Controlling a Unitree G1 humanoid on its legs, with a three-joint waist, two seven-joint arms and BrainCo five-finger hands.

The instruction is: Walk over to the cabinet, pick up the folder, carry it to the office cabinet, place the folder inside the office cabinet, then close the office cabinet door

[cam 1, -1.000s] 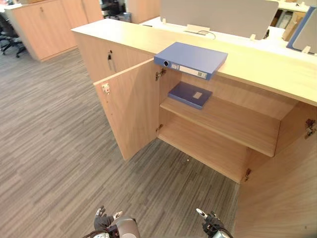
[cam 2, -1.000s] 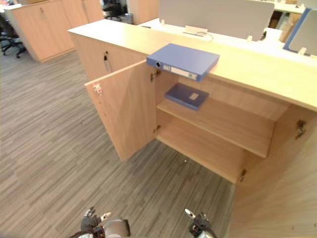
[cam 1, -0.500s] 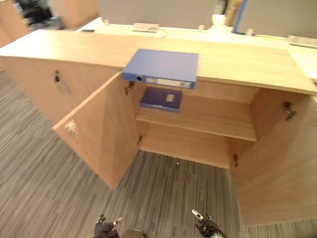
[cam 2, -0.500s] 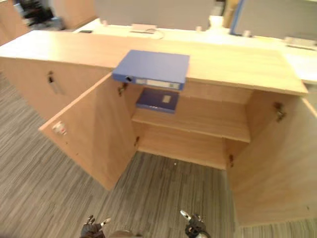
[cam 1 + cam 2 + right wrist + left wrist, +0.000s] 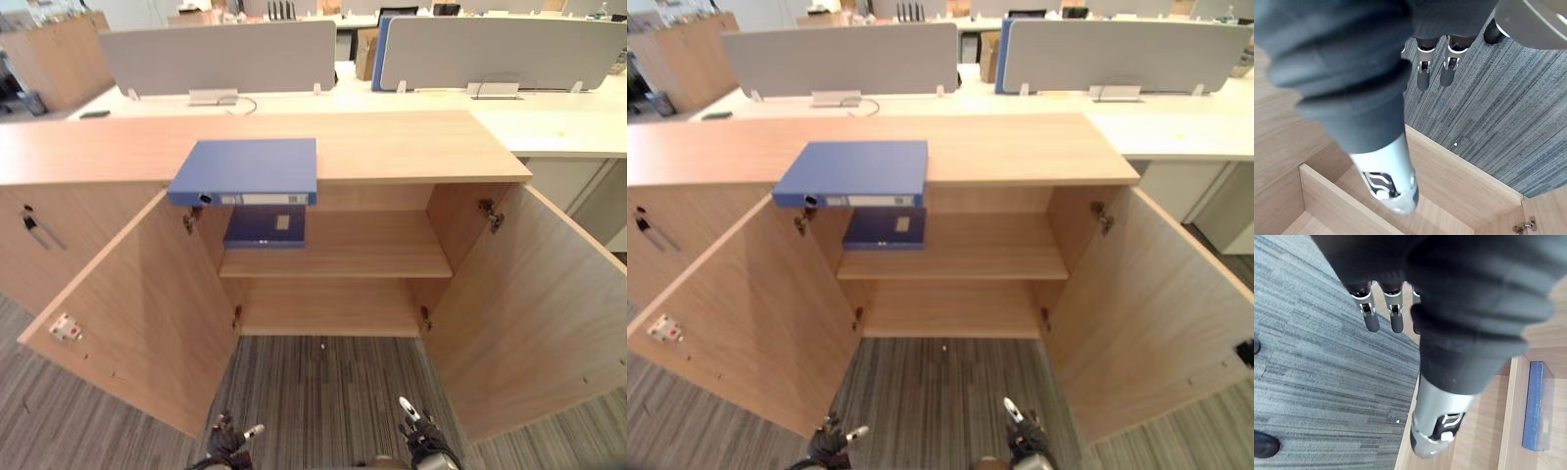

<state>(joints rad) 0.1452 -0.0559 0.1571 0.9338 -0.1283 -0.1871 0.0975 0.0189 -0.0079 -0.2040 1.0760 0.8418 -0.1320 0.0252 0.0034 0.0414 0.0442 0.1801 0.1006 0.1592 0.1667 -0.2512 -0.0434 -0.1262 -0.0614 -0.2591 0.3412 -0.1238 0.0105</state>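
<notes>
Both hands hang low and empty, the left hand [image 5: 225,448] and right hand [image 5: 421,448] with fingers [image 5: 1370,318] loosely straight, over the carpet [image 5: 323,372] before the open cabinet [image 5: 411,147]. The blue folder [image 5: 250,168] lies flat at the front edge of the cabinet top, spine facing out. It looks stiff, boxy and smooth-covered, probably not heavy, so gripping its two side edges should suit. A thinner folder [image 5: 265,225] lies on the upper shelf.
</notes>
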